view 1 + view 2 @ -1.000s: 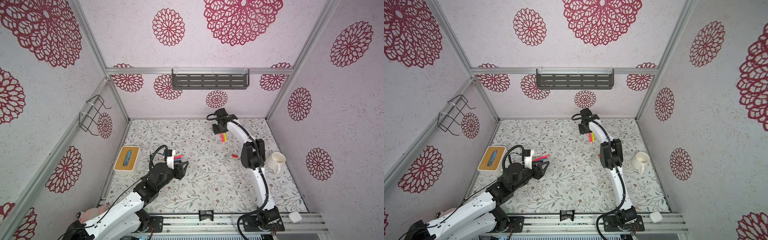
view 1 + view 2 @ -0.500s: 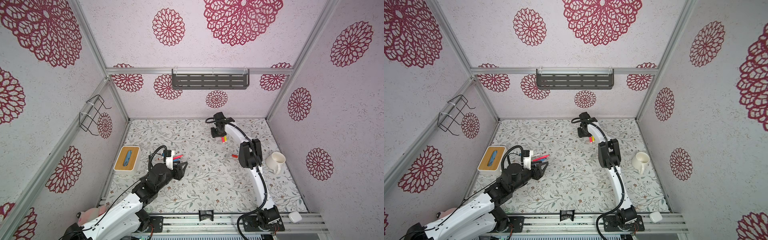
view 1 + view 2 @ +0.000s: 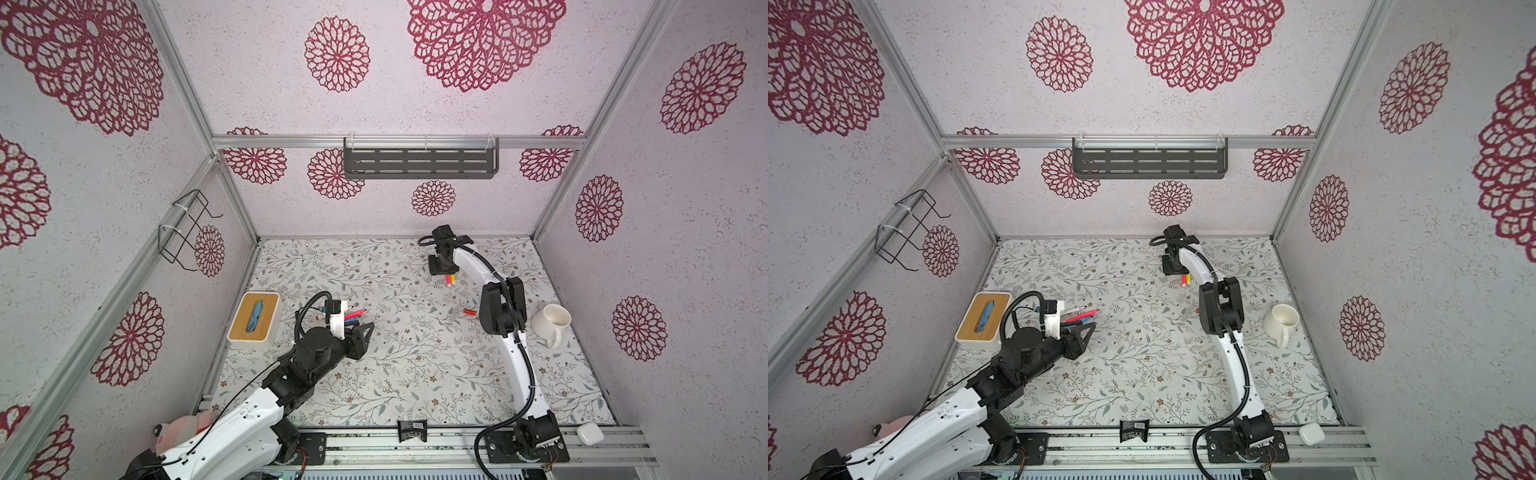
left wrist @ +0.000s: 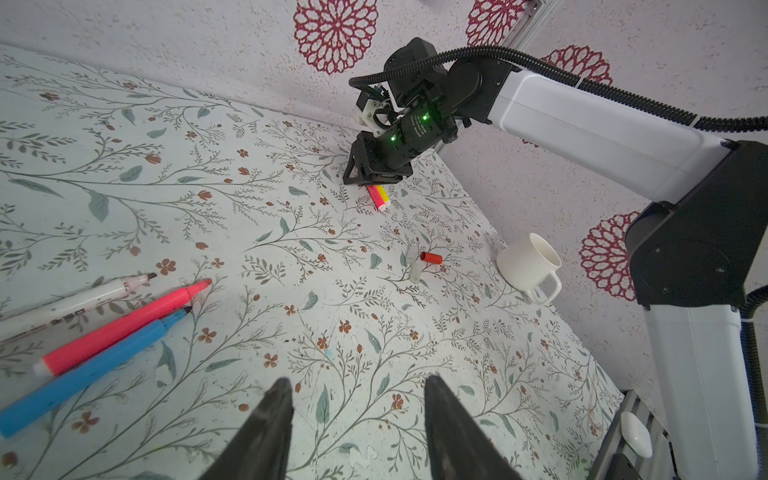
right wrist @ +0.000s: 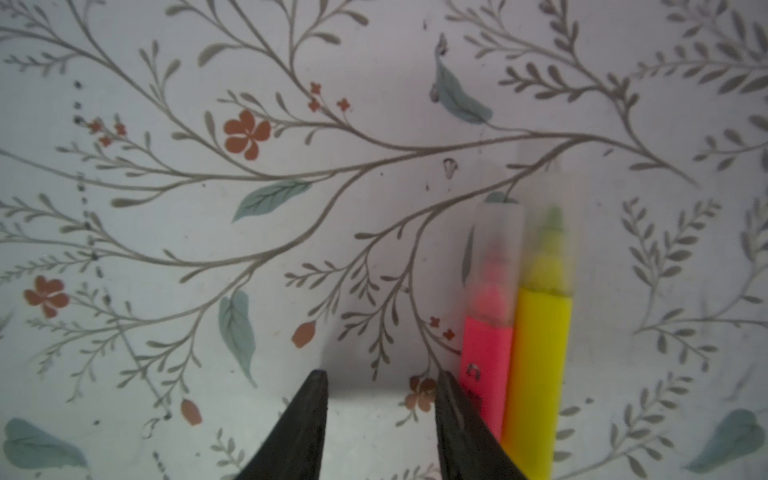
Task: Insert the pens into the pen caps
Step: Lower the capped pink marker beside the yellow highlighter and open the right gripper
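Note:
Two capped pens, pink and yellow, lie side by side at the back of the table, each with a clear cap on. My right gripper is open and empty just beside them, one finger next to the pink pen; both top views show it there. Uncapped white, pink and blue pens lie by my open, empty left gripper. A red pen cap and two clear pen caps lie mid-table.
A white mug stands at the right, close to the right arm's elbow. A wood-topped tissue box sits at the left edge. A small black packet and a white case rest on the front rail.
My right gripper has shifted slightly beside the pink and yellow pens and its jaws have widened a little. The left arm has hardly moved.

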Action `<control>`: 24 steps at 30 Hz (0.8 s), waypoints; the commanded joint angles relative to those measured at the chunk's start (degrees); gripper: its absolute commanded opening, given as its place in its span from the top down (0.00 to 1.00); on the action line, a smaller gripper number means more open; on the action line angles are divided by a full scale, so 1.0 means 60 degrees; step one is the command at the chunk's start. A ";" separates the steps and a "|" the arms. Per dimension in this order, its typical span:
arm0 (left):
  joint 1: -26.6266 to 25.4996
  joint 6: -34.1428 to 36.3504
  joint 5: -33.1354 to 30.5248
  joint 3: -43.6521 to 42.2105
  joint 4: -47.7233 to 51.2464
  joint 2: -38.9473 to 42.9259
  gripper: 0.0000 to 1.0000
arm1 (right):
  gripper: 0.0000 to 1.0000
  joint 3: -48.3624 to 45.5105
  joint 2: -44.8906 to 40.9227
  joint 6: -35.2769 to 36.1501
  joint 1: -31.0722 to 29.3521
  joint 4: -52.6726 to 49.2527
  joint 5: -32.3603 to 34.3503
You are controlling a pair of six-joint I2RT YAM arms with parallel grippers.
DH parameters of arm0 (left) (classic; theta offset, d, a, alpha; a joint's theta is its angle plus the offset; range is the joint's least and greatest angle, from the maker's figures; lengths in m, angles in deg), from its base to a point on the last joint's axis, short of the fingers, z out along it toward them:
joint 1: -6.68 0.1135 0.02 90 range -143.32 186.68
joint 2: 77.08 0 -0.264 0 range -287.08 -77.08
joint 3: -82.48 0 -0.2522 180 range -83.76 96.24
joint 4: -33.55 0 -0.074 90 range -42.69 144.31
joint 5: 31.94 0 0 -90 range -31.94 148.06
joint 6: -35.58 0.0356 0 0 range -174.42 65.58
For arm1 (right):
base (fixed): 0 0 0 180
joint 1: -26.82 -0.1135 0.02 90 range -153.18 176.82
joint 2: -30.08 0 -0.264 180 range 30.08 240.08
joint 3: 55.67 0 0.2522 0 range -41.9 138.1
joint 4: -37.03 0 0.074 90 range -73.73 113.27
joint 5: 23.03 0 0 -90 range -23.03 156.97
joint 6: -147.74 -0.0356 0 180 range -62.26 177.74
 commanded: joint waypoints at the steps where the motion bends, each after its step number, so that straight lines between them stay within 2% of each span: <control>1: -0.0037 0.0048 -0.0053 -0.0021 -0.0016 0.0043 0.46 | 0.56 0.0049 0.0071 -0.0247 0.0055 -0.0346 0.0356; 9: -0.0039 0.0056 -0.0068 0.0010 0.0100 0.0084 0.47 | 0.56 -0.0490 -0.0826 -0.0122 -0.0073 0.0327 -0.0226; 20: -0.0008 0.0166 -0.0339 0.0125 0.0246 -0.0004 0.46 | 0.52 -0.1766 -0.3993 0.0117 -0.0659 0.1087 -0.0658; 24: 0.0208 0.0199 -0.0276 0.0422 0.0480 -0.0314 0.44 | 0.52 -0.2872 -0.5325 0.0038 -0.0786 0.1550 -0.0789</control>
